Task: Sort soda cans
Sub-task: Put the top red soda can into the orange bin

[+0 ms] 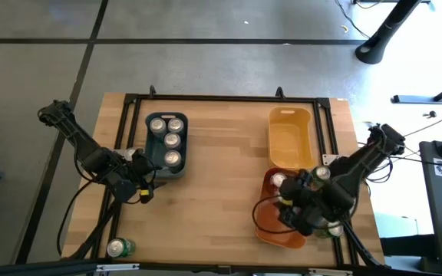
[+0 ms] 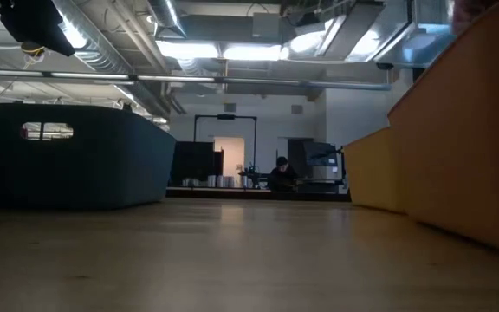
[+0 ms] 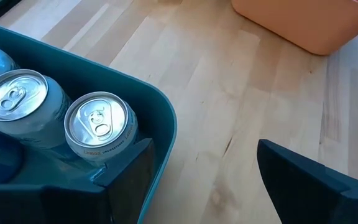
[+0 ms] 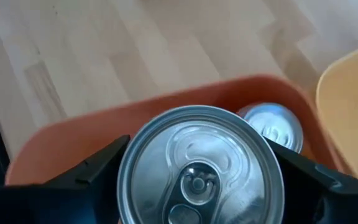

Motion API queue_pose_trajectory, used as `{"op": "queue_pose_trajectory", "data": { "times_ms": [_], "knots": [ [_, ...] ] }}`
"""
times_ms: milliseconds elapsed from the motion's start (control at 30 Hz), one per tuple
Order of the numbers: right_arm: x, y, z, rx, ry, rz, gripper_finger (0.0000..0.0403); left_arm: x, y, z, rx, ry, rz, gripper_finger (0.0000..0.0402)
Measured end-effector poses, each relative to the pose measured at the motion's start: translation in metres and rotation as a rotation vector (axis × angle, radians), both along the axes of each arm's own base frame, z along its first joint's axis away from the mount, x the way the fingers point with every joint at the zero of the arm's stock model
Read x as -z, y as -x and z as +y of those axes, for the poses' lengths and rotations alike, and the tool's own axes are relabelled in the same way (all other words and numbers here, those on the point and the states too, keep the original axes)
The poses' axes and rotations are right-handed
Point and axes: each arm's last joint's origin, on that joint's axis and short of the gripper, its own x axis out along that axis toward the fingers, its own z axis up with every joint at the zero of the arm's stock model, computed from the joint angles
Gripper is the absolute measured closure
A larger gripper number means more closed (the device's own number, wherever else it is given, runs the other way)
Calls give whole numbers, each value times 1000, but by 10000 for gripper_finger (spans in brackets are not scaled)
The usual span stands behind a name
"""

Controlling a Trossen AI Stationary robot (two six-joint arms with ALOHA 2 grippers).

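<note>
The right gripper has its fingers closed on an upright can, one finger at each side, above the orange bin near the table's front right corner. Another can stands in that bin. The left gripper is open and empty, over the near end of the blue bin, where four cans stand. A green can lies at the front left corner. The yellow bin sits behind the orange one.

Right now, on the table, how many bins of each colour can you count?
Blue-grey bin: 1
Yellow bin: 1
Orange bin: 1
Total: 3 bins
</note>
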Motion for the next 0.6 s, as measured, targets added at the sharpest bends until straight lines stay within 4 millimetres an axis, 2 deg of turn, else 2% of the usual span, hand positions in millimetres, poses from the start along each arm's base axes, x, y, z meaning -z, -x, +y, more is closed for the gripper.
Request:
{"op": "queue_pose_trajectory", "data": {
  "times_ms": [267,433,600],
  "knots": [
    [22,22,19,47,-41,-14,112,0,0,0,-2,2,-1,125],
    [46,36,27,92,-69,-40,112,0,0,0,-8,9,-3,125],
    [71,47,27,148,-68,-51,112,0,0,0,-14,16,-5,125]
  ]
}}
